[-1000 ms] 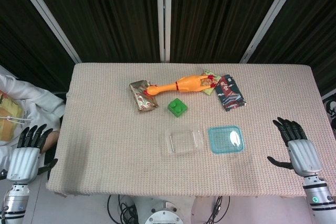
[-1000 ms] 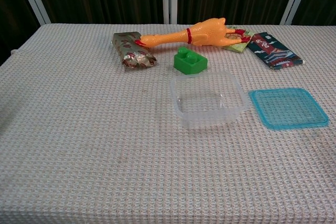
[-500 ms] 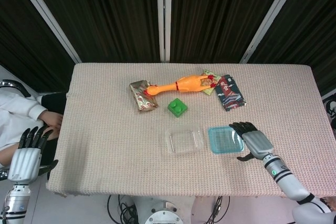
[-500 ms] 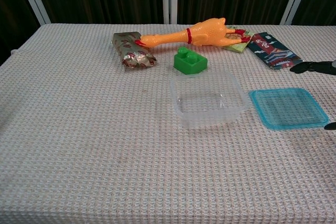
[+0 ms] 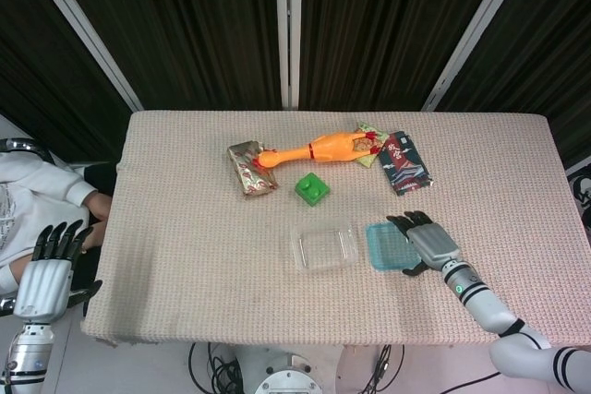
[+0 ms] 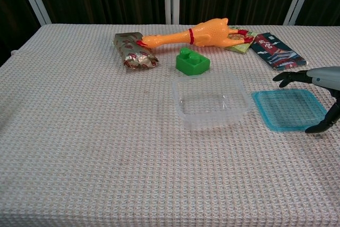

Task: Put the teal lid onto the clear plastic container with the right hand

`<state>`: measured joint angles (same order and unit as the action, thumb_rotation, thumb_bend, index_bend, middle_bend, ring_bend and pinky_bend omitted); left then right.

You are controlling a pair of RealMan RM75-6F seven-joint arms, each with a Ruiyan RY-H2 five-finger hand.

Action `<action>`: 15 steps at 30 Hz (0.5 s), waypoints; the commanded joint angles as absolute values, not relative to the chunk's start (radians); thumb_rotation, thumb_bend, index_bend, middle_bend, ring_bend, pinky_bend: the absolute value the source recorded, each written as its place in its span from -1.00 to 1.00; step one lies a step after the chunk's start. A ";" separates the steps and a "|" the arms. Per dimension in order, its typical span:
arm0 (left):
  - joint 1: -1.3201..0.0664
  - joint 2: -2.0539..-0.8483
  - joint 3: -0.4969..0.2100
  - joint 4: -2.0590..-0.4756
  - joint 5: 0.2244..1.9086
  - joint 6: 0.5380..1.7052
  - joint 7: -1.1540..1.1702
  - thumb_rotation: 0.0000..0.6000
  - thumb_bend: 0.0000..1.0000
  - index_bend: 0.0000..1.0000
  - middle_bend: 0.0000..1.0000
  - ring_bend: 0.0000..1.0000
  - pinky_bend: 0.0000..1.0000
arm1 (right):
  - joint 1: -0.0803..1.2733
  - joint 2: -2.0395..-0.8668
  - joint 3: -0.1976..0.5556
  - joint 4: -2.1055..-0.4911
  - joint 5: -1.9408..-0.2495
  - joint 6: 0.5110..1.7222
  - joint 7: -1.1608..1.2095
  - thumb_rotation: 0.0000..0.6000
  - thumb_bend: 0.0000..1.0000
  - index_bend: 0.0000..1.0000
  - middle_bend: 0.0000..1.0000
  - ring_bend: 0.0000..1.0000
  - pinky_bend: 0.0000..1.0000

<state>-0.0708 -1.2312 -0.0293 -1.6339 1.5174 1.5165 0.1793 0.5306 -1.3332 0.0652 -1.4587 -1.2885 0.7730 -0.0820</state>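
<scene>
The teal lid (image 5: 389,247) (image 6: 287,109) lies flat on the table just right of the clear plastic container (image 5: 324,247) (image 6: 211,101), which stands empty and uncovered. My right hand (image 5: 425,240) (image 6: 320,86) hovers over the lid's right part with its fingers spread and the thumb below the lid's near edge; it holds nothing. My left hand (image 5: 48,265) hangs off the table's left side, fingers apart and empty; the chest view does not show it.
A green block (image 5: 312,189) (image 6: 192,61) sits just behind the container. Further back lie a rubber chicken (image 5: 319,149) (image 6: 196,34), a foil packet (image 5: 251,169) (image 6: 134,51) and a dark packet (image 5: 404,162) (image 6: 277,50). A person in white sits at the far left.
My right hand has moved left from the table's right edge until it is over the lid. The lid, container and left hand have stayed where they were.
</scene>
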 commanded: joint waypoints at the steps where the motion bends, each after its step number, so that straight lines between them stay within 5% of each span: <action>1: -0.071 -1.232 -0.029 -1.633 1.518 1.517 0.178 1.00 -0.71 -0.73 -0.86 -1.00 -1.00 | 0.533 -1.336 0.063 -1.456 -1.287 0.777 -0.083 1.00 -0.92 -1.00 -0.76 -1.00 -1.00; 15: -0.071 -1.228 -0.029 -1.636 1.517 1.516 0.182 1.00 -0.71 -0.73 -0.86 -1.00 -1.00 | 0.550 -1.354 0.054 -1.432 -1.277 0.774 -0.064 1.00 -0.78 -1.00 -0.56 -1.00 -1.00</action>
